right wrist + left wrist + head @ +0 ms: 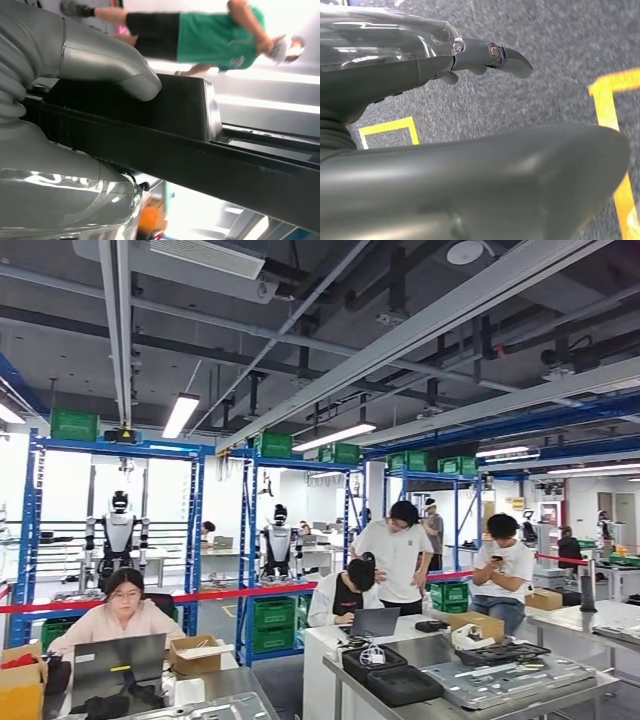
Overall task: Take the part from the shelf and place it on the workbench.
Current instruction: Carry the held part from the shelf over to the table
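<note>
The place was a big open workshop with blue shelving racks [249, 550] holding green crates [272, 625], a red barrier tape [226, 594] strung across, and a few people at laptops around steel workbenches [528, 680]. A couple of other humanoid robots [118, 535] stood parked back by the racks. Our right hand [75, 115] had the part [181, 130], a flat black tray-looking thing, with the thick thumb [113, 67] pressed on one face and the rest of the hand under it, so clamped on it for sure. A person in a green shirt [215, 35] was behind it. Our left hand [471, 125] hung over grey floor [554, 45] with yellow tape lines [606, 105], fingers [501, 55] stretched out with nothing in them.
</note>
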Motion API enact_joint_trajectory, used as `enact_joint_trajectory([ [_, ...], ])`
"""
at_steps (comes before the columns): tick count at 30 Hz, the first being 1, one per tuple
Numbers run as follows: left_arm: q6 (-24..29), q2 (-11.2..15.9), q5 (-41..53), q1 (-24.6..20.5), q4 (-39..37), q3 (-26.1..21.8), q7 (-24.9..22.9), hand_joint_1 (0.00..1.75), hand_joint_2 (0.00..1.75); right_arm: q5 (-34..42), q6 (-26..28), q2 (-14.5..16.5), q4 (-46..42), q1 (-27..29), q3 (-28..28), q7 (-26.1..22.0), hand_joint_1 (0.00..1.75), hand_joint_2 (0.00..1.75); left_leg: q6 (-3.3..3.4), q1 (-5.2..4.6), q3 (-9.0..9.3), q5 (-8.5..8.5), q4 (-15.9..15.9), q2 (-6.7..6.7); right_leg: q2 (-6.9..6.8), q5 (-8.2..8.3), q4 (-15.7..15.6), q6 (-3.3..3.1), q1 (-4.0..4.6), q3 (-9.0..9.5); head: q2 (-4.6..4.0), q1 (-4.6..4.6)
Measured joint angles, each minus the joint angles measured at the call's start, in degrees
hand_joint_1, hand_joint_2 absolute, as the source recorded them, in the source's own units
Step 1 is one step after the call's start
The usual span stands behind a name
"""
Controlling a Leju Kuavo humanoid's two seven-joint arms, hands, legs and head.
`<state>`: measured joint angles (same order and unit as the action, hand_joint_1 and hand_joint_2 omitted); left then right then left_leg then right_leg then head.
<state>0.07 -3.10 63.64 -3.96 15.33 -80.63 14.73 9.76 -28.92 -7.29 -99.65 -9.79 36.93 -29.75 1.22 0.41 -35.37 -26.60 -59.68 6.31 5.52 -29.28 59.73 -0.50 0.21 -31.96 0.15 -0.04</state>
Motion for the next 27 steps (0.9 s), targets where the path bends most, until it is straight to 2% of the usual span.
enact_joint_trajectory([
  [1,-0.1,0.0,0.0,0.0,0.0,0.0,0.0,0.00,1.75,0.0,0.0,0.1,-0.2,-0.1,0.0,-0.1,1.75,1.75,-0.27,0.22,-0.32,0.20,0.0,0.69,0.45,-0.01,-0.8,-0.14,0.06,0.18,0.01,-0.01],
  [2,-0.2,0.0,0.1,0.1,0.0,0.0,0.0,0.00,1.75,0.0,0.0,0.1,-0.5,-0.1,0.0,-0.1,1.75,1.75,-0.62,0.39,-0.59,0.43,0.1,1.44,-0.19,0.05,-1.2,-0.13,0.16,0.30,0.01,-0.02],
  [3,-0.2,0.0,0.1,0.2,0.0,0.0,0.0,0.00,1.75,0.0,0.0,0.2,-0.8,-0.2,0.0,-0.2,1.75,1.75,-0.90,0.46,-0.76,0.48,0.1,1.57,-1.10,0.13,-1.7,-0.20,0.12,0.52,0.01,-0.02],
  [4,-0.2,-0.1,0.1,0.3,0.0,0.0,0.0,0.00,1.75,0.0,0.0,0.4,-1.0,-0.2,-0.1,-0.2,1.75,1.75,-1.14,0.36,-0.97,0.18,-0.2,0.73,-1.93,0.31,-2.3,-0.30,0.01,0.81,-0.01,-0.02],
  [5,-0.2,-0.1,0.1,0.3,0.0,0.0,0.0,0.00,1.75,0.0,0.0,0.5,-1.2,-0.3,-0.1,-0.2,1.75,1.75,-1.39,0.23,-1.50,-0.70,-1.4,-0.71,-2.81,0.50,-2.8,-0.40,-0.11,1.10,-0.01,-0.02],
  [7,-0.2,-0.1,0.1,0.0,0.0,0.0,0.0,0.00,1.75,0.0,-0.1,0.6,-1.5,-0.1,-0.1,-0.3,1.75,1.75,-1.95,0.21,-4.08,-4.00,-6.9,-4.11,-4.66,0.63,-3.2,-0.57,-0.14,1.41,-0.02,-0.02],
  [8,-0.2,-0.1,0.1,-0.1,0.0,0.0,0.1,0.00,1.75,0.0,-0.1,0.6,-1.5,0.0,-0.1,-0.3,1.75,1.75,-2.29,0.39,-5.80,-5.65,-10.6,-4.90,-5.65,0.58,-3.2,-0.59,-0.13,1.40,-0.02,-0.02],
  [9,-0.2,-0.1,0.1,-0.1,0.0,0.0,0.1,0.00,1.75,0.0,-0.1,0.6,-1.6,0.0,-0.1,-0.3,1.75,1.75,-2.59,0.62,-7.05,-6.59,-13.4,-5.32,-6.59,0.53,-3.2,-0.55,-0.14,1.39,-0.02,-0.01],
  [10,-0.2,-0.1,0.1,-0.1,0.0,0.0,0.1,0.00,1.75,0.0,-0.2,0.6,-1.6,0.1,-0.1,-0.3,1.75,1.75,-2.88,0.86,-7.41,-6.56,-14.5,-5.58,-7.45,0.45,-3.2,-0.46,-0.17,1.39,-0.02,-0.01],
  [11,-0.2,-0.1,0.1,0.0,0.0,0.0,0.0,0.00,1.75,0.0,-0.2,0.6,-1.6,0.1,0.0,-0.3,1.75,1.75,-3.13,1.10,-6.60,-5.49,-13.2,-5.88,-8.21,0.35,-3.2,-0.30,-0.21,1.44,-0.02,-0.01],
  [12,-0.2,-0.1,0.1,0.1,0.0,0.0,0.0,0.00,1.75,0.0,-0.2,0.6,-1.6,0.1,0.0,-0.3,1.75,1.75,-3.35,1.29,-4.76,-3.75,-10.0,-6.54,-8.91,0.20,-3.1,-0.07,-0.25,1.56,-0.02,-0.01],
  [13,-0.2,-0.1,0.1,0.1,0.0,0.0,0.0,0.00,1.75,0.0,-0.2,0.6,-1.6,0.1,0.0,-0.3,1.75,1.75,-3.54,1.32,-2.62,-2.24,-6.1,-7.90,-9.55,0.01,-3.1,0.24,-0.26,1.67,-0.02,-0.01],
  [15,-0.3,-0.1,0.1,-0.1,0.0,0.0,0.0,0.00,1.75,0.0,-0.2,0.6,-1.7,0.1,-0.1,-0.3,1.75,1.75,-2.95,1.07,0.20,-0.52,-0.7,-9.88,-10.73,-0.47,-2.7,0.99,0.03,1.83,-0.02,-0.02],
  [16,-0.3,-0.1,0.1,-0.2,0.0,0.0,0.0,0.00,1.75,0.0,-0.2,0.6,-1.8,0.1,-0.1,-0.2,1.75,1.75,-2.42,0.82,0.50,-0.53,0.1,-10.21,-11.26,-0.64,-2.7,1.31,0.15,1.90,-0.02,-0.04],
  [18,-0.3,-0.1,0.1,0.0,0.0,0.1,0.0,0.00,1.75,0.1,-0.2,0.6,-1.8,0.2,-0.1,-0.2,1.75,1.75,-1.33,0.53,0.37,-0.48,0.3,-9.10,-12.07,-0.91,-2.7,1.84,0.06,2.16,-0.02,-0.07],
  [19,-0.3,-0.1,0.1,0.1,0.0,0.1,0.0,0.00,1.75,0.1,-0.2,0.6,-1.8,0.2,-0.1,-0.2,1.75,1.75,-0.95,0.50,0.38,-0.42,0.3,-8.57,-11.43,-1.38,-2.4,2.10,-0.15,2.18,-0.02,-0.07],
  [20,-0.3,-0.1,0.1,0.2,0.0,0.1,0.1,0.00,1.75,0.1,-0.3,0.5,-1.9,0.2,-0.1,-0.2,1.75,1.75,-0.56,0.53,0.39,-0.34,0.4,-8.03,-10.22,-2.42,-1.2,2.30,-0.34,1.77,-0.02,-0.07],
  [22,-0.3,-0.1,0.2,0.1,0.0,0.1,0.1,0.00,1.75,0.1,-0.3,0.5,-1.9,0.4,-0.2,-0.2,1.75,1.75,0.06,0.51,0.40,-0.25,0.5,-6.83,-7.11,-6.03,5.1,2.38,-0.56,-0.90,-0.02,-0.07],
  [23,-0.3,-0.1,0.2,-0.1,0.0,0.1,0.2,0.00,1.75,0.1,-0.3,0.4,-1.9,0.5,-0.2,-0.3,1.75,1.75,0.27,0.40,0.40,-0.25,0.5,-6.13,-6.31,-7.87,9.3,2.27,-0.56,-2.93,-0.02,-0.07],
  [24,-0.3,-0.1,0.2,-0.1,0.0,0.1,0.2,0.00,1.75,0.1,-0.4,0.4,-1.9,0.7,-0.2,-0.3,1.75,1.75,0.37,0.25,0.41,-0.25,0.5,-5.36,-5.95,-8.99,12.9,2.15,-0.54,-4.76,-0.02,-0.07],
  [25,-0.3,-0.1,0.2,-0.1,0.0,0.1,0.2,0.00,1.75,0.1,-0.4,0.4,-1.8,0.9,-0.3,-0.3,1.75,1.75,0.43,0.09,0.45,-0.25,0.4,-4.56,-5.77,-8.99,14.7,1.99,-0.48,-5.85,-0.02,-0.07],
  [26,-0.3,-0.1,0.2,-0.1,0.0,0.1,0.2,0.00,1.75,0.1,-0.4,0.4,-1.8,1.0,-0.3,-0.3,1.75,1.75,0.45,-0.02,0.52,-0.25,0.4,-3.74,-5.58,-7.83,14.2,1.79,-0.39,-5.90,-0.02,-0.07],
  [27,-0.4,-0.1,0.2,-0.1,0.0,0.1,0.2,0.00,1.75,0.1,-0.4,0.4,-1.8,1.1,-0.3,-0.3,1.75,1.75,0.45,-0.09,0.62,-0.25,0.4,-2.90,-5.17,-5.70,11.4,1.55,-0.28,-4.93,-0.02,-0.07],
])
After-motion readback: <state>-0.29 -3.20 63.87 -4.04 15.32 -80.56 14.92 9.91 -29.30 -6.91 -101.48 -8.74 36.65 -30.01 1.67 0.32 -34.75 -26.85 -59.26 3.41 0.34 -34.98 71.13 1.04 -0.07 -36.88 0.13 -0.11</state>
